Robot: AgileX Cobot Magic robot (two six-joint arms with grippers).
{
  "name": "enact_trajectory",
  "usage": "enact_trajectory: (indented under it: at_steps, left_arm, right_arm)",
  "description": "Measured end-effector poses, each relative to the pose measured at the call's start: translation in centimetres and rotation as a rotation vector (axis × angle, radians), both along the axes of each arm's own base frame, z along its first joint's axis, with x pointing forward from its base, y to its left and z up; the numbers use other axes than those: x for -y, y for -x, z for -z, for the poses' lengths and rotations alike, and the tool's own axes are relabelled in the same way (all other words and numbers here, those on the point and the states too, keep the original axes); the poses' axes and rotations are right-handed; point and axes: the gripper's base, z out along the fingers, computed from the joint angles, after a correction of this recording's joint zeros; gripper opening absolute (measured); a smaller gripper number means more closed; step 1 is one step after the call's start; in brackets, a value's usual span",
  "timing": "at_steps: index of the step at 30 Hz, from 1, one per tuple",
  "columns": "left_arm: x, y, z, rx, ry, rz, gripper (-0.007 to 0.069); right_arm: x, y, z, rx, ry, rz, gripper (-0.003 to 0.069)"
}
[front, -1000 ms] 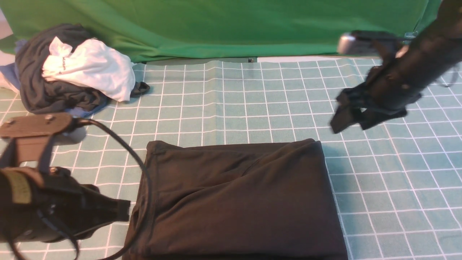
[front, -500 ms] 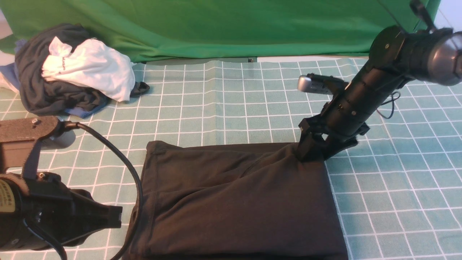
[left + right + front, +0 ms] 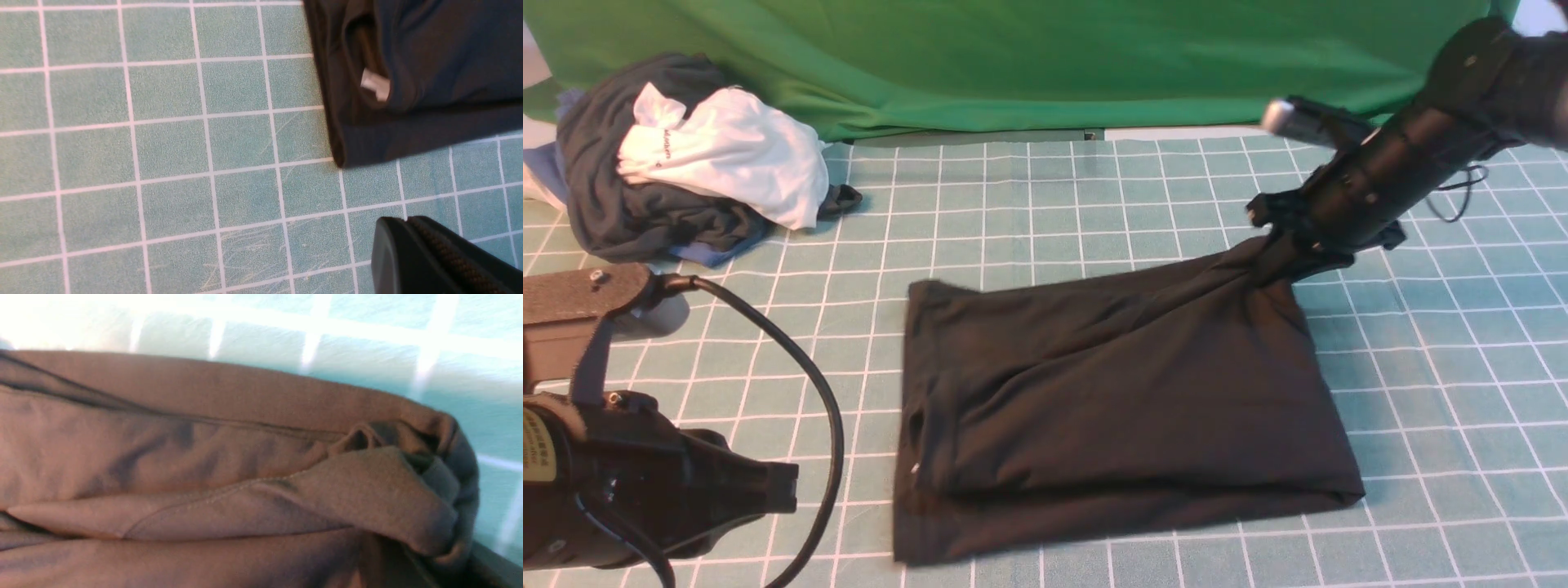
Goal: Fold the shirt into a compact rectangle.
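Right tool (image 3: 1278, 260) is clamped on the far right corner of the shirt (image 3: 1127, 408), lifting it into a peak; I see the rest lying folded on the gridded counter (image 3: 1029, 229). Left tool (image 3: 784, 486) sits closed, apart from the shirt's left edge.

Robot lab / data-collection bench, staged for cloth handling, not a home.

Green backdrop cloth (image 3: 1029, 65) hung across 12 o'clock like a studio screen; teal mat (image 3: 1054, 229) with white grid lines covers the tabletop, scuffed in the left wrist view; two black robot arms with cabling at 8 and 2 o'clock; spare clothes pile (image 3: 686, 155) dumped at 10 o'clock; black shirt (image 3: 1127, 392) laid at centre.
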Motion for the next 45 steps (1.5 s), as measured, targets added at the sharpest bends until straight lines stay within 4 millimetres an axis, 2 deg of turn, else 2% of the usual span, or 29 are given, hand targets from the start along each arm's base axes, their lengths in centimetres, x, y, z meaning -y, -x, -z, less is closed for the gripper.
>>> enact_trajectory:
  at_steps: [4,7,9,10,11,12,13,14,15,16,18,19,20,21,22,23,25,26,28,29,30,31,32,33,35,38,40,41,45]
  left_arm:
    - [0.0,-0.1,-0.1,0.014,0.003,-0.001,0.0013]
    - [0.0,-0.3,-0.2,0.035,0.005,-0.002,0.0013]
    - [0.0,-0.3,-0.2,0.038,0.003,-0.002,0.0013]
    - [0.0,-0.3,-0.2,0.040,0.001,-0.003,0.0013]
    - [0.0,-0.3,-0.2,0.041,0.000,-0.003,0.0013]
    - [0.0,-0.3,-0.2,0.041,-0.001,-0.002,0.0013]
    - [0.0,-0.3,-0.2,0.040,-0.002,-0.002,0.0013]
    - [0.0,-0.3,-0.2,0.039,-0.002,-0.002,0.0013]
    - [0.0,-0.3,-0.1,0.033,-0.004,-0.002,0.0013]
    - [-0.1,-0.2,-0.1,0.030,-0.006,-0.002,0.0013]
    - [-0.1,-0.2,-0.1,0.023,-0.009,-0.002,0.0013]
    - [-0.1,-0.2,-0.1,0.023,-0.009,-0.002,0.0013]
    - [-0.1,-0.2,-0.1,0.021,-0.010,-0.002,0.0013]
    - [-0.1,-0.2,-0.1,0.020,-0.010,-0.002,0.0013]
    - [-0.1,-0.2,-0.1,0.019,-0.012,-0.002,0.0013]
    - [-0.1,-0.1,-0.1,0.018,-0.012,-0.002,0.0013]
    - [-0.2,-0.2,0.0,0.022,-0.020,-0.001,0.0013]
    - [-0.2,-0.2,0.0,0.024,-0.026,0.001,0.0013]
    - [-0.2,-0.2,-0.1,0.030,-0.032,0.002,0.0013]
    - [-0.2,-0.2,-0.1,0.031,-0.031,0.002,0.0013]
    - [-0.2,-0.3,-0.1,0.041,-0.027,0.001,0.0013]
    - [-0.2,-0.4,-0.2,0.053,-0.022,0.001,0.0013]
    - [-0.2,-0.4,-0.2,0.056,-0.021,0.001,0.0013]
    - [-0.1,-0.6,-0.3,0.075,-0.012,0.001,0.0013]
    - [0.0,-0.8,-0.5,0.114,0.000,0.006,0.0013]
    - [0.2,-1.1,-0.8,0.162,0.002,0.030,0.0013]
    - [0.2,-1.2,-0.9,0.180,-0.001,0.043,0.0013]
    - [0.3,-1.4,-1.0,0.203,-0.001,0.054,0.0013]
    - [0.3,-1.6,-1.2,0.242,-0.008,0.080,0.0013]
  right_arm:
    - [0.6,0.0,0.0,-0.021,0.001,0.022,0.0134]
    - [0.6,0.2,-0.1,-0.032,0.005,0.001,0.0370]
    - [0.7,0.3,-0.4,-0.029,0.010,-0.023,0.0424]
    - [0.7,0.6,-1.4,-0.006,0.024,-0.068,0.0430]
    - [0.8,0.8,-2.0,0.008,0.031,-0.079,0.0412]
    - [1.0,1.1,-3.3,0.035,0.049,-0.092,0.0352]
    - [1.3,1.7,-5.5,0.091,0.077,-0.102,0.0229]
    - [1.5,2.0,-6.6,0.119,0.098,-0.107,0.0173]
    - [1.8,2.6,-8.7,0.177,0.122,-0.103,0.0103]
    - [2.3,3.7,-11.8,0.270,0.150,-0.095,0.0050]
    - [2.9,5.4,-15.6,0.385,0.185,-0.072,0.0025]
    - [3.0,5.9,-16.5,0.418,0.186,-0.065,0.0021]
    - [3.4,7.6,-19.1,0.512,0.205,-0.045,0.0013]
    - [3.5,8.3,-19.9,0.539,0.210,-0.040,0.0012]
    - [4.0,10.8,-22.5,0.645,0.220,-0.017,0.0008]
    - [4.4,12.7,-24.2,0.721,0.224,0.003,0.0007]
    - [5.1,16.8,-26.6,0.867,0.230,0.042,0.0006]
    - [5.7,19.6,-27.9,0.974,0.236,0.073,0.0006]
    - [6.3,23.2,-28.4,1.097,0.242,0.114,0.0006]
    - [6.4,23.6,-28.4,1.110,0.240,0.119,0.0006]
    - [6.9,26.5,-28.1,1.207,0.235,0.155,0.0006]
    - [7.2,28.1,-27.1,1.250,0.235,0.174,0.0006]
    - [7.3,28.9,-27.3,1.284,0.230,0.185,0.0006]
    - [7.7,31.0,-26.3,1.355,0.227,0.212,0.0006]
    - [8.2,33.9,-24.2,1.461,0.226,0.246,0.0006]
    - [8.6,36.3,-21.0,1.553,0.231,0.278,0.0008]
    - [8.8,37.2,-20.1,1.597,0.229,0.293,0.0008]
    - [8.9,38.1,-18.7,1.630,0.224,0.307,0.0008]
    - [9.1,39.5,-16.9,1.675,0.217,0.321,0.0016]
